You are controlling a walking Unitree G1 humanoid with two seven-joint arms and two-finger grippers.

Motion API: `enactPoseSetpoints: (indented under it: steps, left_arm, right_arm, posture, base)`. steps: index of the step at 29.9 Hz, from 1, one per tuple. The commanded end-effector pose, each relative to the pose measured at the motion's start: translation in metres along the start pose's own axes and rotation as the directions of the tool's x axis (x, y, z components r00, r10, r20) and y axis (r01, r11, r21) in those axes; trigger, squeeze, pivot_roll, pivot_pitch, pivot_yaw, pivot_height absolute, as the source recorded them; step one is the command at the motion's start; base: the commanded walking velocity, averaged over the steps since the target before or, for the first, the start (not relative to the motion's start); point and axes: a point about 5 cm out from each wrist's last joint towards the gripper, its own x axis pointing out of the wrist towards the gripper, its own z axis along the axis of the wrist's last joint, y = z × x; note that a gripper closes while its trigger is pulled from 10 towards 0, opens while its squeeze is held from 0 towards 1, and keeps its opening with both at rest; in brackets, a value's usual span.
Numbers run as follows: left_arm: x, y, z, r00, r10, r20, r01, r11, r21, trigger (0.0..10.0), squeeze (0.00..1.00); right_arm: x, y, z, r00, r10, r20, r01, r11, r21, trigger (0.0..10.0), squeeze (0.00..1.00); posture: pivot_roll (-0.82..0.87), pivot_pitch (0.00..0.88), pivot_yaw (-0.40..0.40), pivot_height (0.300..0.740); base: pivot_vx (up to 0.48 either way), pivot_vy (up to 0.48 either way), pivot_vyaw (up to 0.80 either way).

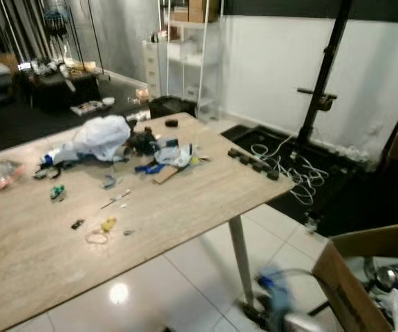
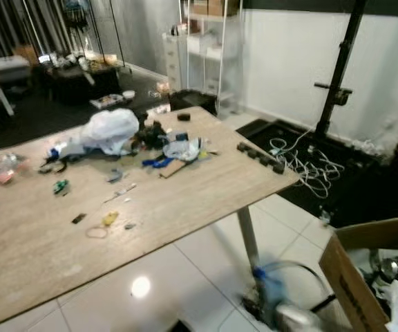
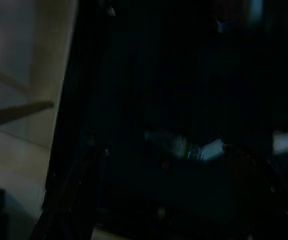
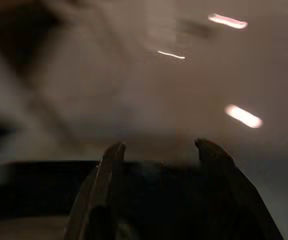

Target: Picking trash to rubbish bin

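A brown cardboard box [image 1: 354, 277] sits open on the floor at the near right, holding crumpled plastic and shiny scraps. The trash [image 1: 147, 155], a scatter of wrappers, a white plastic bag [image 1: 102, 136] and small bits, lies on the pale wood-grain table [image 1: 185, 207] to the far left. The right gripper [image 4: 159, 150] hangs over blurred tile floor, well apart from it, fingers spread and holding nothing. The left wrist view is too dark to tell that gripper's state.

Small trash [image 1: 138, 153] scattered on wooden table, open cardboard box [image 1: 365, 277] on floor
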Motion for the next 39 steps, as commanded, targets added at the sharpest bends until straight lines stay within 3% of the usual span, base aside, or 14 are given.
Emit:
enactPoseSetpoints:
  steps: [1, 5, 7, 12, 15, 17, 19, 20, 23, 28, 32, 36, 37, 39]
  left_arm:
    - [0.0, -0.003, -0.01, 1.0, -0.013, -0.02, 0.012, 1.0, -0.01, 10.0, 0.0]
    - [0.0, -0.002, -0.009, 1.0, -0.012, -0.019, 0.012, 1.0, -0.01, 10.0, 0.0]
    - [0.0, -0.003, -0.01, 1.0, -0.012, -0.02, 0.012, 1.0, -0.02, 10.0, 0.0]
    - [0.001, -0.008, -0.014, 1.0, -0.016, -0.025, 0.015, 0.999, -0.033, 10.0, 0.0]
    - [0.001, -0.009, -0.017, 1.0, -0.012, -0.029, 0.011, 0.999, -0.038, 10.0, 0.0]
    - [0.001, -0.009, -0.018, 1.0, -0.006, -0.031, 0.004, 0.999, -0.046, 10.0, 0.0]
    - [0.001, -0.008, -0.019, 1.0, -0.005, -0.031, 0.003, 0.999, -0.048, 10.0, 0.0]
    - [0.001, -0.008, -0.018, 1.0, -0.003, -0.028, 0.001, 0.998, -0.058, 10.0, 0.0]
    - [0.001, -0.007, -0.016, 1.0, 0.001, -0.024, -0.002, 0.998, -0.064, 10.0, 0.0]
    - [0.001, -0.004, -0.011, 1.0, 0.013, -0.014, -0.014, 0.997, -0.073, 10.0, 0.0]
    - [0.0, -0.003, -0.01, 1.0, 0.018, -0.015, -0.019, 0.997, -0.073, 10.0, 0.0]
    - [0.0, -0.004, -0.013, 1.0, 0.018, -0.019, -0.02, 0.997, -0.073, 10.0, 0.0]
    - [0.001, -0.006, -0.016, 1.0, 0.01, -0.025, -0.012, 0.997, -0.075, 10.0, 0.0]
    - [0.001, -0.006, -0.017, 1.0, 0.007, -0.027, -0.009, 0.997, -0.075, 10.0, 0.0]
  right_arm:
    - [-0.006, 0.016, 0.015, 0.96, 0.275, 0.055, -0.276, 0.961, 0.012, 10.0, 0.0]
    - [-0.013, 0.033, 0.029, 0.888, 0.453, 0.073, -0.453, 0.891, -0.025, 10.0, 0.0]
    - [-0.02, 0.046, 0.059, 0.794, 0.575, 0.2, -0.576, 0.815, -0.056, 10.0, 0.0]
    - [-0.024, 0.041, 0.11, 0.678, 0.558, 0.479, -0.57, 0.81, -0.136, 10.0, 0.0]
    - [-0.024, 0.029, 0.135, 0.645, 0.446, 0.621, -0.466, 0.873, -0.143, 10.0, 0.0]
    - [-0.02, 0.018, 0.149, 0.681, 0.323, 0.657, -0.33, 0.937, -0.118, 10.0, 0.0]
    - [-0.02, 0.016, 0.151, 0.696, 0.291, 0.656, -0.293, 0.95, -0.11, 10.0, 0.0]
    - [-0.015, 0.004, 0.158, 0.734, 0.126, 0.667, -0.133, 0.99, -0.041, 10.0, 0.0]
    - [-0.012, -0.009, 0.162, 0.765, -0.052, 0.642, 0.078, 0.997, -0.012, 10.0, 0.0]
    - [-0.013, -0.033, 0.159, 0.755, -0.334, 0.564, 0.361, 0.93, 0.068, 10.0, 0.0]
    - [-0.018, -0.04, 0.161, 0.722, -0.406, 0.56, 0.455, 0.889, 0.059, 10.0, 0.0]
    - [-0.026, -0.049, 0.161, 0.677, -0.501, 0.54, 0.583, 0.812, 0.023, 10.0, 0.0]
    - [-0.03, -0.054, 0.16, 0.649, -0.55, 0.526, 0.655, 0.756, -0.017, 10.0, 0.0]
    - [-0.03, -0.055, 0.159, 0.641, -0.561, 0.524, 0.674, 0.738, -0.035, 10.0, 0.0]
  posture:
    - [-0.12, 0.051, 0.024, 0.74]
    - [-0.12, 0.053, 0.022, 0.74]
    - [-0.11, 0.055, 0.016, 0.74]
    - [-0.09, 0.061, 0.011, 0.74]
    - [-0.09, 0.062, 0.011, 0.74]
    - [-0.09, 0.066, 0.013, 0.74]
    - [-0.09, 0.066, 0.013, 0.74]
    - [-0.09, 0.066, 0.014, 0.74]
    - [-0.09, 0.065, 0.016, 0.74]
    - [-0.09, 0.065, 0.017, 0.74]
    - [-0.09, 0.067, 0.019, 0.74]
    - [-0.1, 0.07, 0.024, 0.74]
    - [-0.1, 0.074, 0.023, 0.74]
    - [-0.1, 0.074, 0.023, 0.74]
  base:
    - [0.0, 0.0, 0.76]
    - [0.0, 0.0, 0.76]
    - [0.0, 0.0, 0.76]
    - [0.0, 0.0, 0.76]
    - [0.0, 0.0, 0.72]
    - [0.0, 0.0, 0.71]
    - [0.0, 0.0, 0.71]
    - [0.0, 0.0, 0.64]
    - [0.0, 0.0, 0.64]
    - [0.0, 0.0, 0.0]
    - [0.0, -0.351, 0.0]
    - [0.0, -0.469, 0.0]
    - [0.0, -0.465, 0.0]
    - [0.0, -0.465, 0.0]
